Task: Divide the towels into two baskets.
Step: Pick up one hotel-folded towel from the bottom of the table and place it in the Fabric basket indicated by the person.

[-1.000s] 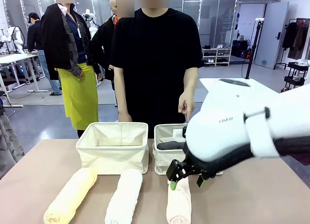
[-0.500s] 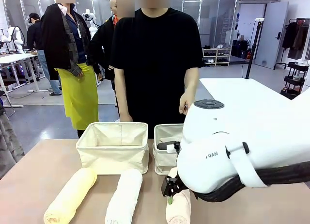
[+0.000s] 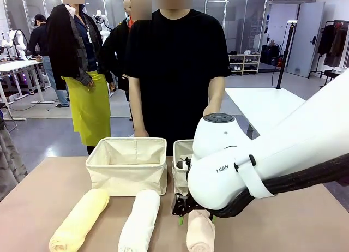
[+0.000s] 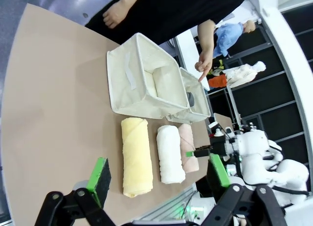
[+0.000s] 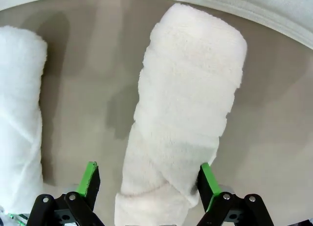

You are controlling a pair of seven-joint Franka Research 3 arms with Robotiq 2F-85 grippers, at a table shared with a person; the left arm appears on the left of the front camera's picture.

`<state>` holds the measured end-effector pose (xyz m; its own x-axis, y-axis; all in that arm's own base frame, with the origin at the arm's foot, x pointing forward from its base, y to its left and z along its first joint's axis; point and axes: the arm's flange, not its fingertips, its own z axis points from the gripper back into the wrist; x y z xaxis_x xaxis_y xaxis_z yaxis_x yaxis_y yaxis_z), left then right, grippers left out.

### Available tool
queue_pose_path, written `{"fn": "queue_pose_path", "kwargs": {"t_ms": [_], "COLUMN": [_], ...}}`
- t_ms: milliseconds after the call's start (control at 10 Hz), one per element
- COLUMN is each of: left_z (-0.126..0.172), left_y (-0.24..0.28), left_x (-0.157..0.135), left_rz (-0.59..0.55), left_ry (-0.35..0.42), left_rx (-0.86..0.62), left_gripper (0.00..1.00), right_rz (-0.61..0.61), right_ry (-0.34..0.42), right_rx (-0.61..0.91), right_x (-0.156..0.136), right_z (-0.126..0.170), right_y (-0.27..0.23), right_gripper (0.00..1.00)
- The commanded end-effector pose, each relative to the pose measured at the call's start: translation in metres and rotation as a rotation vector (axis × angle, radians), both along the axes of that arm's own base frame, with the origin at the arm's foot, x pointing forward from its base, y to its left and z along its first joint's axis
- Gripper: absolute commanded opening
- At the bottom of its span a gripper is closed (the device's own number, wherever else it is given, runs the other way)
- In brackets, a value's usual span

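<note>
The step in hand looks like picking up the pink towel [image 5: 188,103]. It lies on the worktop [image 3: 43,192], just in front of the right basket [image 3: 181,154]. The white towel [image 3: 140,219] is beside it, and the yellow towel [image 3: 79,219] is past that.

To do this well, I think the right claw [image 5: 148,179] should go down until its pads sit at the thick middle of the roll. Then it should close slowly. The towel is soft, so a grab too near the top could lift only one layer and let the roll come undone. The claw should keep clear of the white towel. Then it should lift high enough to pass over the soft basket wall.

The right claw is low over the pink towel. It is open wide, with one green pad on each side of the roll. One pad looks right at the towel's edge and the other is a bit apart. It holds nothing yet.

The left claw [image 4: 159,172] hangs high above the worktop. It is open wide too and holds nothing.
</note>
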<state>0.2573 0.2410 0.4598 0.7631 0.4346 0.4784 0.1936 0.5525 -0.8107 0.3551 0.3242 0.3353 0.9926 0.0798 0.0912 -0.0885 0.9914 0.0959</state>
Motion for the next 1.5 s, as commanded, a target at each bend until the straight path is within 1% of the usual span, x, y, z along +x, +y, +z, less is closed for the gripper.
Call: {"fn": "queue_pose_path", "kwargs": {"t_ms": [0,200,300,400,500,600,700,800,900,1000,1100,1200,1300,1400], "left_z": [0.002,0.002,0.002,0.002,0.002,0.002,0.002,0.002,0.002,0.002,0.002,0.002,0.002,0.002], "left_y": [0.001,0.001,0.001,0.001,0.001,0.001,0.001,0.001,0.001,0.001,0.001,0.001,0.001,0.001], "left_x": [-0.002,-0.002,-0.002,-0.002,-0.002,-0.002,-0.002,-0.002,-0.002,-0.002,-0.002,-0.002,-0.002,-0.002], "left_rz": [-0.005,-0.005,-0.005,-0.005,-0.005,-0.005,-0.005,-0.005,-0.005,-0.005,-0.005,-0.005,-0.005,-0.005], "left_ry": [-0.017,-0.017,-0.017,-0.017,-0.017,-0.017,-0.017,-0.017,-0.017,-0.017,-0.017,-0.017,-0.017,-0.017], "left_rx": [-0.009,-0.009,-0.009,-0.009,-0.009,-0.009,-0.009,-0.009,-0.009,-0.009,-0.009,-0.009,-0.009,-0.009], "left_gripper": [1.00,1.00,1.00,1.00,1.00,1.00,1.00,1.00,1.00,1.00,1.00,1.00,1.00,1.00], "right_rz": [-0.061,-0.059,-0.037,0.005,0.014,0.009,0.008,0.019,0.022,0.027,0.045,0.108,0.173,0.251], "right_ry": [-0.009,-0.006,-0.012,-0.002,0.002,0.000,0.006,-0.001,-0.006,-0.006,0.001,-0.013,-0.012,-0.027], "right_rx": [-0.030,-0.050,-0.045,-0.022,-0.019,-0.021,-0.023,-0.031,-0.032,-0.033,-0.051,-0.048,-0.021,-0.008], "right_x": [0.006,0.010,0.010,0.011,0.013,0.014,0.015,0.013,0.013,0.012,0.008,0.001,-0.003,-0.005], "right_z": [-0.018,-0.024,-0.024,-0.021,-0.018,-0.018,-0.018,-0.015,-0.012,-0.010,-0.006,0.010,0.039,0.069], "right_y": [0.006,0.000,-0.002,-0.004,-0.005,-0.006,-0.007,-0.005,-0.005,-0.008,-0.010,-0.016,-0.025,-0.034], "right_gripper": [1.00,1.00,1.00,0.83,0.80,0.63,0.60,0.43,0.40,0.23,0.20,0.20,0.20,0.20]}}
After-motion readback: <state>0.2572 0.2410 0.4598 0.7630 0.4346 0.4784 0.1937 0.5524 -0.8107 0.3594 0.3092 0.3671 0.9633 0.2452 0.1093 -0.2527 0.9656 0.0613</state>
